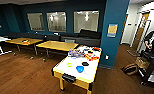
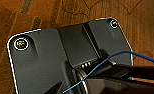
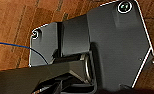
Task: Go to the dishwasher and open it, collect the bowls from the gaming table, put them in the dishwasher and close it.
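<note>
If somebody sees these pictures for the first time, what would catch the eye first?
Probably the white-topped gaming table in the middle foreground, with the blue bowl and the lime green bowl near its close end and colourful clutter at the far end. Behind it stand wooden tables before a dark teal wall.

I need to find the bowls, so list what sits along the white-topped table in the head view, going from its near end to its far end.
Blue bowl → lime green bowl → flat black item → red and orange items, all on the gaming table.
</note>
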